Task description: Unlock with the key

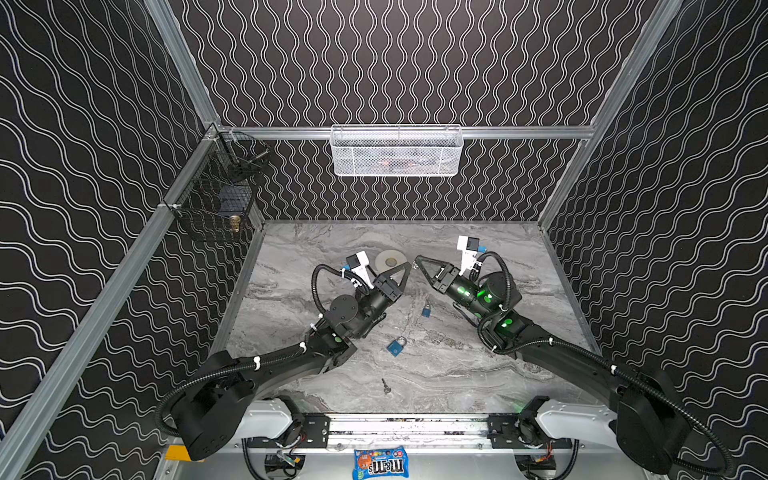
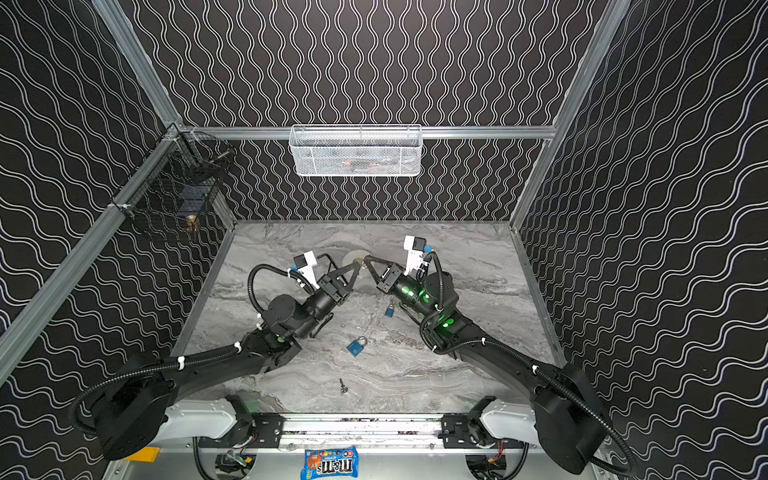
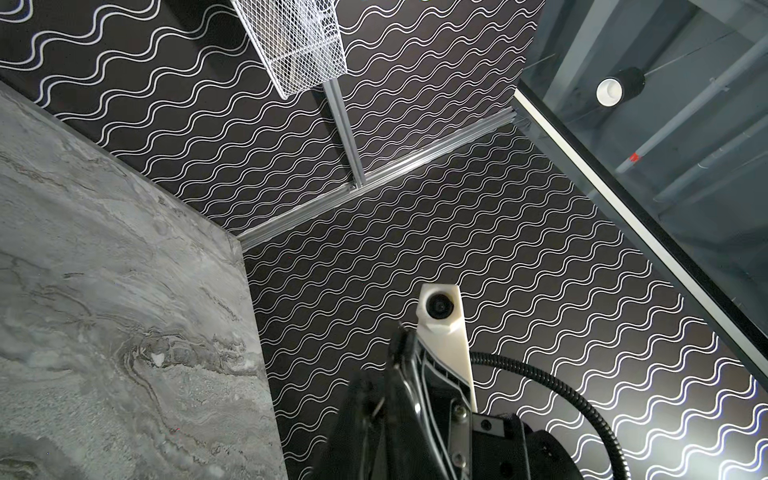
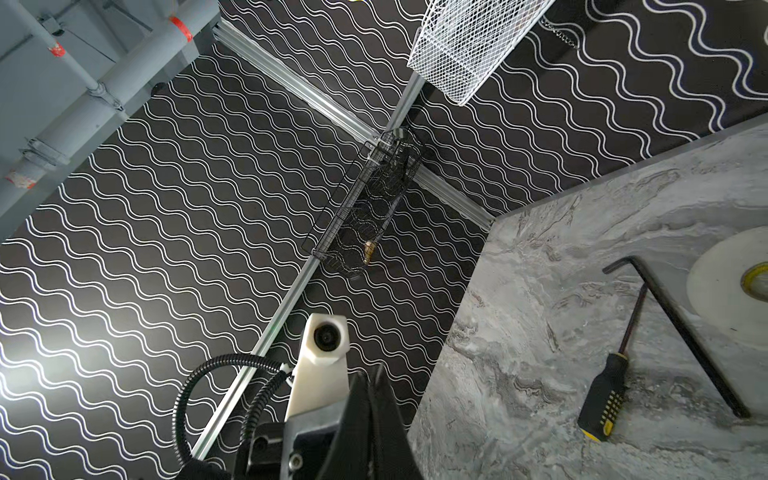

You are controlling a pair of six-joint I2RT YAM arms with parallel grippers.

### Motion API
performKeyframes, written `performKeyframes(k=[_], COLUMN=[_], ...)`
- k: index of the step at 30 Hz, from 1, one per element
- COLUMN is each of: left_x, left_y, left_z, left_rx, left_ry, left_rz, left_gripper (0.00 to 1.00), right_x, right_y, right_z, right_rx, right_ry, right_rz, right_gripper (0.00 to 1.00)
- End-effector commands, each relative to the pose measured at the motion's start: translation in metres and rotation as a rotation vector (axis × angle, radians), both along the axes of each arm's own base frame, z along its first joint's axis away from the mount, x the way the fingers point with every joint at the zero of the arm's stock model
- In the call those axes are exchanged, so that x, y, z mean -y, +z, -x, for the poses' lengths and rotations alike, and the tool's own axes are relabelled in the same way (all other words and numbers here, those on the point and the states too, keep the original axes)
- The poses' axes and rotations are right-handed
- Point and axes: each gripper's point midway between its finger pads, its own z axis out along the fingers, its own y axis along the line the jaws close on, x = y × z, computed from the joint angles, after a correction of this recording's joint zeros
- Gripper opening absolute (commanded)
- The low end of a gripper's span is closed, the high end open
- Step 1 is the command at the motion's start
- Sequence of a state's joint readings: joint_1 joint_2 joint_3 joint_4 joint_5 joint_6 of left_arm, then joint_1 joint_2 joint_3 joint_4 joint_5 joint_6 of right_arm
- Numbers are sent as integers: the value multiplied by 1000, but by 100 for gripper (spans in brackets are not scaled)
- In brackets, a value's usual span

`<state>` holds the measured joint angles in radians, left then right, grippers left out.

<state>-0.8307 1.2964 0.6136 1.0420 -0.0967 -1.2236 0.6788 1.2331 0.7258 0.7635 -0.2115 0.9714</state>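
The left gripper and right gripper are raised over the rear middle of the table, tip to tip above the tape roll in both top views; the right gripper is closed, and whether it pinches anything is too small to tell; the left gripper is nearly closed, its jaws almost together; the key lies flat on the table near the front edge, about midway across, touched by nothing; the padlock, blue, lies just behind it toward the middle, shackle toward the rear; a small padlock, also blue, lies further back, near the right arm; all three lie apart from each other and well below both grippers; the right wrist view shows a hex key and a screwdriver on the table beside the tape roll; a white basket hangs on the rear wall, a black basket on the left wall
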Motion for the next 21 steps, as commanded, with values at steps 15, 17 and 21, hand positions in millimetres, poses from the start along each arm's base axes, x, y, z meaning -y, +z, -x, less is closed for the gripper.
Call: performKeyframes(k=[15,17,21], left_x=[9,11,10], left_y=[22,20,16], left_z=[5,5,4], left_rx=[120,115,111], left_ry=[-33,-43,-44], left_rz=[12,-6,-73], left_gripper=[0,0,0], right_x=[3,3,8], right_y=[9,12,18], right_z=[0,1,4], right_rx=[35,44,66], right_ry=[-15,-13,-28], right_rz=[-34,-34,-21], right_gripper=[0,1,20])
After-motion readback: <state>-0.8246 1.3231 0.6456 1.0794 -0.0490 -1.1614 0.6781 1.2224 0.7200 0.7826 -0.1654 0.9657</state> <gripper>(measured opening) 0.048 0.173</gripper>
